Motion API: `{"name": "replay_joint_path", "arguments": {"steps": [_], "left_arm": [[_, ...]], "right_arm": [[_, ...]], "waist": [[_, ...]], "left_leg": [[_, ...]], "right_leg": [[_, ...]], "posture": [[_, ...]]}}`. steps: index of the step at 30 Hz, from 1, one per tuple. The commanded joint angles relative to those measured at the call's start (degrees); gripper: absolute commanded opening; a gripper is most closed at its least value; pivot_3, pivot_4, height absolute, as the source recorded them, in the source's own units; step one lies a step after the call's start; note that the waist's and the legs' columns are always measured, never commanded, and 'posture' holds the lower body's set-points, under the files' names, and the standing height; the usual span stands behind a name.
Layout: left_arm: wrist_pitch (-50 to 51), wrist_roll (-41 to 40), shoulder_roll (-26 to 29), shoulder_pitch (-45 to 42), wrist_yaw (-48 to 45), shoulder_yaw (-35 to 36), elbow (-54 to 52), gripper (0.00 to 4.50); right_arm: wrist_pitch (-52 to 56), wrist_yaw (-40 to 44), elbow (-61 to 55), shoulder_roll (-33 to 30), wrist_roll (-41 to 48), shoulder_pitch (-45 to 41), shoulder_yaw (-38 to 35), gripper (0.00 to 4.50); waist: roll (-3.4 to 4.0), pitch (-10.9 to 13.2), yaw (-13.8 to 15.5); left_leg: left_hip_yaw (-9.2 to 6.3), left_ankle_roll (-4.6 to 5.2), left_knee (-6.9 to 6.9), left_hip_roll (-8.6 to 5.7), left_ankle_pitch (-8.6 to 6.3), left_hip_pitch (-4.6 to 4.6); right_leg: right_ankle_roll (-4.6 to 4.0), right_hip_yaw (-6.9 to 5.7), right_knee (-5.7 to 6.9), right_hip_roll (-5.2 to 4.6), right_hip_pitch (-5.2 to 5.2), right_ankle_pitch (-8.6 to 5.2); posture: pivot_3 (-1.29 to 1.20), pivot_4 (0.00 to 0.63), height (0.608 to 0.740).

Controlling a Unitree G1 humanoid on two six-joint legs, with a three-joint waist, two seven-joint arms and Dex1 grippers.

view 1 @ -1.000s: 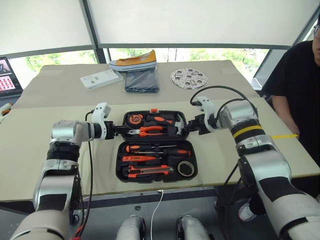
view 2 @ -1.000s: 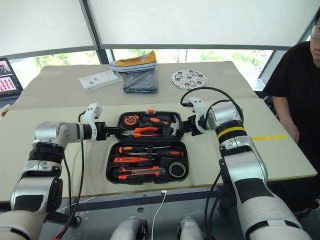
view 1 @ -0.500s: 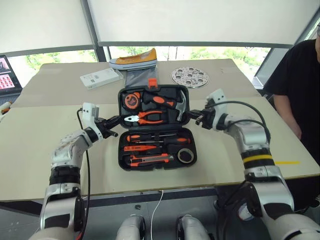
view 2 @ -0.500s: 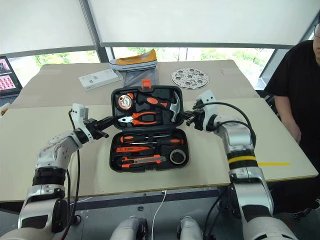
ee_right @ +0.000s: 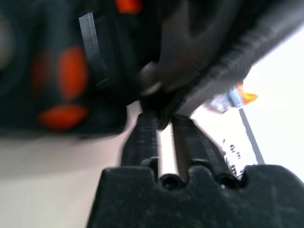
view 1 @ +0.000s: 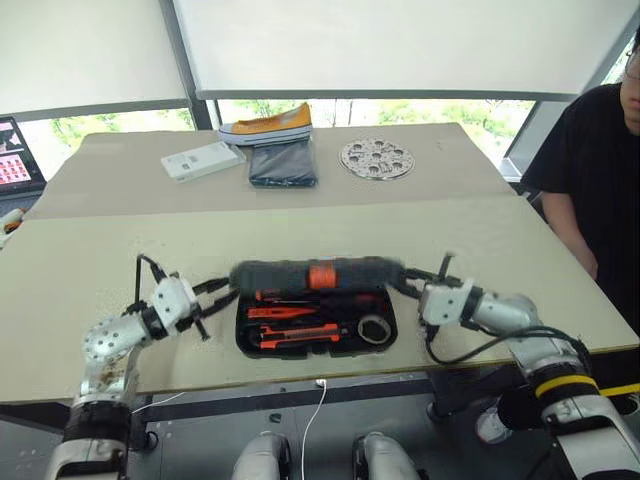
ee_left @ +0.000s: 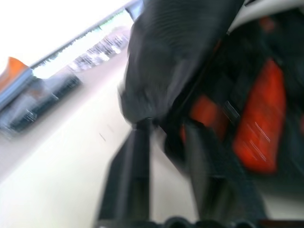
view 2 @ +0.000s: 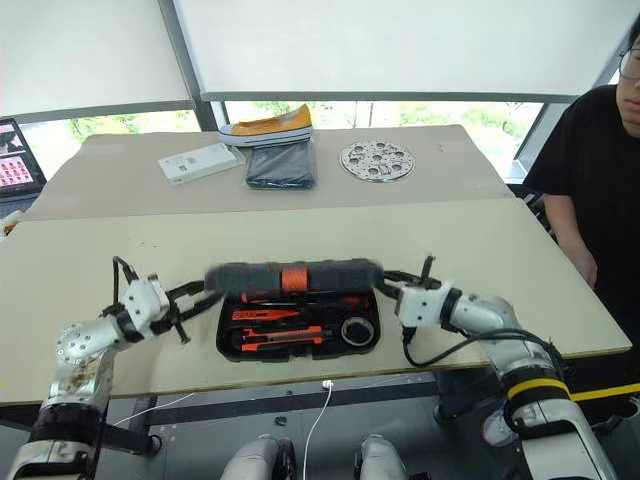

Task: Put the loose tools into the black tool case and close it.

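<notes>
My left gripper (view 1: 215,297) sat at the black tool case (view 1: 316,318)'s left end, fingers parted, nothing held. Case near the table (view 1: 80,260)'s front edge, long axis across me, lid (view 1: 316,274) half down over the loose tools (view 1: 290,326). My right gripper (view 1: 408,284) at the case's right end, fingers narrow, looked pinched on the lid's corner. Both arms equally near; nothing blocked closing. Cloth (view 1: 282,161), shoe (view 1: 266,123) well behind the case.

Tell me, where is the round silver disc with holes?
The disc lies at the table's far side, just right of the folded dark cloth, well beyond the tool case.
</notes>
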Motion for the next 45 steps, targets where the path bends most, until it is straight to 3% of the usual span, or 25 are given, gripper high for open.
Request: {"name": "replay_joint_path", "arguments": {"steps": [1, 2, 4, 7, 10, 13, 16, 23, 29, 34, 38, 45], "left_arm": [[1.1, -0.8, 2.5, -0.7, 1.7, 2.2, 2.5, 2.75], [3.2, -1.5, 3.3, -0.8, 1.8, 2.8, 3.5, 3.13], [6.9, -2.0, 4.7, -1.3, 1.7, 3.1, 5.0, 3.13], [9.9, -1.1, 5.4, -4.0, 1.2, 1.7, 6.7, 3.20], [13.5, -0.7, 4.2, -9.3, 1.7, 0.1, 7.7, 2.48], [15.8, 0.4, 2.4, -15.2, 1.6, -1.8, 10.1, 1.24], [18.1, 2.9, 0.4, -21.7, 1.5, -5.0, 14.1, 0.01], [16.7, 8.5, -1.3, -30.6, -1.5, -10.4, 25.5, 0.01], [17.9, 8.1, -1.4, -30.7, -6.0, -10.8, 26.5, 0.01], [22.0, 5.1, -0.9, -26.4, -6.8, -8.2, 21.5, 0.01], [27.4, 0.8, 0.2, -17.9, -5.9, -4.7, 11.8, 0.01], [34.7, -5.5, 0.5, -11.5, -0.4, 2.2, 2.4, 0.01]], "right_arm": [[-0.2, -1.5, -2.9, -2.5, 0.1, 3.2, -1.5, 2.39], [1.2, -0.7, -4.3, -3.4, 2.0, 5.0, -2.3, 2.74], [4.8, 0.9, -8.0, -5.2, 6.9, 9.3, -4.6, 2.74], [13.8, 6.8, -16.7, -8.1, 18.0, 17.0, -7.3, 2.08], [21.8, 11.7, -26.5, -10.3, 27.6, 23.5, -9.2, 1.08], [29.9, 16.5, -35.5, -12.1, 34.2, 28.7, -9.0, 0.01], [36.7, 19.4, -41.6, -12.9, 35.1, 31.1, -6.2, 0.00], [48.0, 19.9, -44.3, -8.5, 31.6, 25.3, 0.1, 0.00], [51.3, 18.8, -43.2, -3.4, 28.5, 19.2, 2.8, 0.00], [51.7, 15.1, -38.2, 1.4, 23.8, 13.7, 3.1, 0.00], [49.9, 8.6, -28.3, 7.0, 18.3, 5.4, 3.0, 0.00], [45.7, 7.2, -17.7, 10.8, 15.1, -1.7, 3.4, 0.00]], "waist": [[-0.01, 0.0, 0.2], [-0.01, 0.0, 0.3], [-0.01, 0.0, 0.3], [-0.01, 0.0, 0.9], [-0.04, 0.0, 1.4], [-0.07, 0.0, 1.6], [-0.09, 0.0, 1.6], [-0.23, 0.1, 1.1], [-0.42, 0.2, 1.1], [-0.44, 0.3, 1.0], [-0.45, 0.3, 0.2], [-0.44, 0.3, 0.3]], "left_leg": [[-0.03, 0.00, 0.00, -0.01, 0.00, 0.01], [-0.04, 0.00, 0.00, -0.01, 0.00, -0.01], [-0.01, 0.00, 0.00, -0.02, 0.00, -0.01], [-0.07, 0.04, 0.00, -0.05, -0.01, -0.02], [-0.10, 0.07, 0.03, -0.04, -0.03, -0.02], [-0.22, 0.06, 0.06, -0.04, -0.03, 0.14], [-0.30, 0.05, 0.06, -0.04, -0.05, 0.38], [-0.27, 0.13, 0.06, -0.09, -0.08, 0.29], [-0.29, 0.15, 0.05, -0.07, -0.09, 0.19], [-0.28, 0.15, 0.06, -0.05, -0.09, 0.17], [-0.24, 0.15, 0.06, -0.04, -0.09, 0.17], [-0.23, 0.14, 0.05, -0.03, -0.08, 0.15]], "right_leg": [[0.00, -0.01, 0.00, -0.02, 0.02, 0.00], [0.00, -0.02, 0.00, -0.02, 0.00, 0.00], [0.01, 0.01, 0.02, -0.05, 0.00, 0.00], [0.03, 0.00, 0.01, -0.07, 0.06, -0.01], [0.04, -0.02, -0.01, -0.06, 0.12, -0.01], [0.04, -0.10, -0.02, -0.03, 0.37, -0.01], [0.04, -0.14, -0.11, -0.04, 0.65, -0.02], [0.04, -0.13, -0.15, 0.05, 0.50, -0.03], [0.02, -0.15, -0.14, 0.09, 0.42, -0.04], [0.03, -0.13, -0.11, 0.05, 0.38, -0.03], [0.03, -0.10, -0.10, 0.03, 0.36, -0.03], [0.04, -0.12, -0.01, 0.01, 0.32, -0.02]], "posture": [[0.00, 0.150, 0.740], [0.00, 0.150, 0.740], [0.00, 0.150, 0.740], [0.00, 0.150, 0.740], [0.00, 0.150, 0.740], [0.00, 0.150, 0.740], [0.00, 0.150, 0.740], [0.00, 0.150, 0.740], [0.00, 0.150, 0.740], [0.00, 0.150, 0.740], [0.00, 0.150, 0.740], [0.00, 0.150, 0.740]]}}
